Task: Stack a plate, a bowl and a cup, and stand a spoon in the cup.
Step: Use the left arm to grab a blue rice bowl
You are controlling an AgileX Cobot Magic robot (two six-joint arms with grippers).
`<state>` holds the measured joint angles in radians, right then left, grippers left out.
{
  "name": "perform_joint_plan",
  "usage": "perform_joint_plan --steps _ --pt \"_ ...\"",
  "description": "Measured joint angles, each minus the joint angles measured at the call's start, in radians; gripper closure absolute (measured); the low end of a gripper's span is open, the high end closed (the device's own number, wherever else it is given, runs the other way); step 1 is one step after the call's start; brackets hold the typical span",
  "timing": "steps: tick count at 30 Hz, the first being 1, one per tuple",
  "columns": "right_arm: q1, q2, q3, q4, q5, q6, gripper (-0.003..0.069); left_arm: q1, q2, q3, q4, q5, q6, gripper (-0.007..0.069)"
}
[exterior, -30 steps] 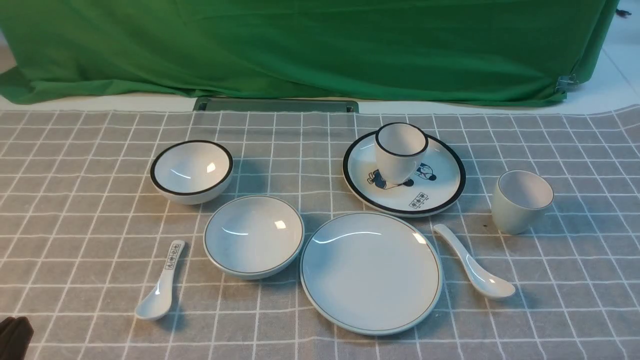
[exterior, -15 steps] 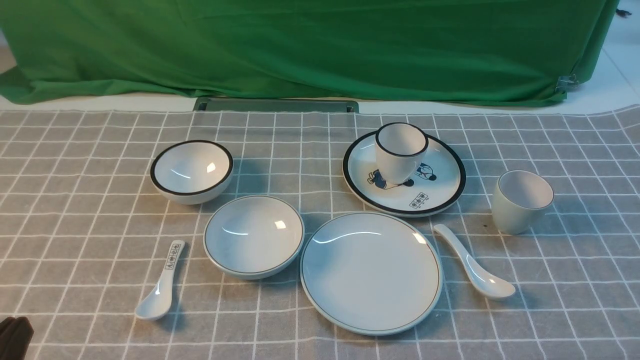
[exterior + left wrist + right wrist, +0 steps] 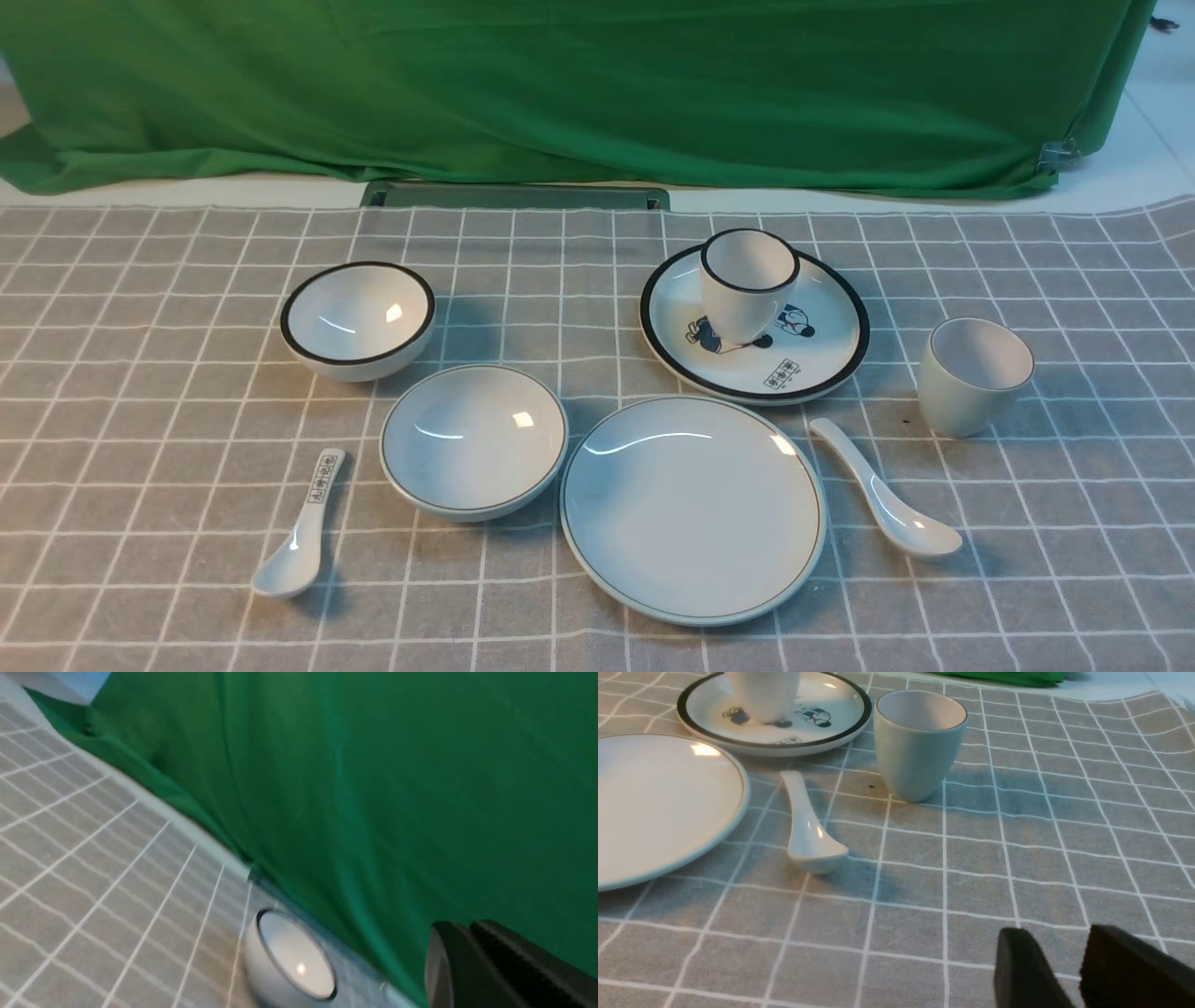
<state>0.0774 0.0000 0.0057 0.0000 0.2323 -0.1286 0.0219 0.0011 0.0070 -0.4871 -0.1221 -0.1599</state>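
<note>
- The plate (image 3: 691,509) lies flat near the front, in the middle. The bowl (image 3: 474,441) sits just left of it, so close that I cannot tell if they touch. The spoon (image 3: 885,490) lies just right of the plate. The cup (image 3: 974,376) stands upright a bit farther right and back.
- All four look like shiny, hard china. I think they are stiff, a bit heavy and slippery, and they may chip or crack if I bump or drop them.
- I would take the bowl and the cup by the rim, with one finger inside and one outside. I would pinch the spoon across its thin handle.
- The plate lies low on the cloth (image 3: 140,420), so it is hard to grab. I think it is best left there as the bottom of the stack.
- My right gripper (image 3: 1059,933) holds nothing. Its jaws stand a little apart, well above the cloth, near the spoon and cup.
- My left gripper (image 3: 469,938) shows only at the picture's edge and is blurry. I cannot tell if its jaws are spread or pressed together.
- Neither arm shows in the front view.
- The left wrist view is mostly green curtain (image 3: 373,788). I can make out only one dark-rimmed bowl (image 3: 292,961) there.
</note>
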Motion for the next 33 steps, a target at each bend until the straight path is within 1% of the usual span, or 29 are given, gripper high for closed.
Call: perform_joint_plan --steps 2,5,6,8,9,11,12,13,16,18,19,22,25,27,28,30,32,33 --pt "0.000 0.000 0.000 0.000 0.000 0.000 0.0418 0.000 0.000 0.000 -0.014 -0.053 -0.022 0.0608" --pt "0.000 0.000 0.000 0.000 0.000 0.000 0.0418 -0.002 0.000 -0.007 -0.001 -0.051 -0.043 0.0608" --pt "0.000 0.000 0.000 0.000 0.000 0.000 0.0418 -0.010 0.004 -0.034 0.030 0.016 -0.053 0.0608" --pt "0.000 0.000 0.000 0.000 0.000 0.000 0.0418 -0.044 0.051 -0.147 0.131 0.138 -0.053 0.0608" --pt "0.000 0.000 0.000 0.000 0.000 0.000 0.0418 -0.044 0.058 -0.158 0.139 0.162 -0.053 0.0608" --pt "0.000 0.000 0.000 0.000 0.000 0.000 0.0418 -0.095 0.178 -0.300 0.202 0.313 0.023 0.0608" --pt "0.000 0.000 0.000 0.000 0.000 0.000 0.0418 -0.124 0.257 -0.361 0.213 0.396 0.093 0.0608" --pt "0.000 0.000 0.000 0.000 0.000 0.000 0.0418 -0.148 0.329 -0.422 0.219 0.470 0.160 0.0608" --pt "0.000 0.000 0.000 0.000 0.000 0.000 0.0418 -0.204 0.502 -0.562 0.223 0.645 0.283 0.0608" --pt "0.000 0.000 0.000 0.000 0.000 0.000 0.0418 -0.247 0.697 -0.673 0.223 0.797 0.391 0.0608" --pt "0.000 0.000 0.000 0.000 0.000 0.000 0.0418 -0.269 0.771 -0.716 0.224 0.842 0.418 0.0608" --pt "0.000 0.000 0.000 0.000 0.000 0.000 0.0418 -0.329 0.925 -0.804 0.230 0.895 0.448 0.0608" --pt "0.000 0.000 0.000 0.000 -0.006 0.001 0.0418 -0.416 1.080 -0.886 0.233 0.915 0.526 0.0608" --pt "0.000 0.000 0.000 0.000 -0.019 0.025 0.0418 -0.440 1.140 -0.926 0.231 0.928 0.557 0.0608" --pt "0.000 0.000 0.000 0.000 -0.072 0.122 0.0418 -0.457 1.220 -0.984 0.227 0.964 0.575 0.0608" --pt "0.000 0.000 0.000 0.000 -0.137 0.246 0.0418 -0.460 1.283 -1.034 0.227 1.015 0.589 0.0608" --pt "0.000 0.000 0.000 0.000 -0.182 0.333 0.0418 -0.460 1.319 -1.063 0.227 1.055 0.607 0.0608" --pt "0.000 0.000 0.000 0.000 -0.258 0.468 0.0418 -0.460 1.370 -1.088 0.228 1.084 0.632 0.0608"
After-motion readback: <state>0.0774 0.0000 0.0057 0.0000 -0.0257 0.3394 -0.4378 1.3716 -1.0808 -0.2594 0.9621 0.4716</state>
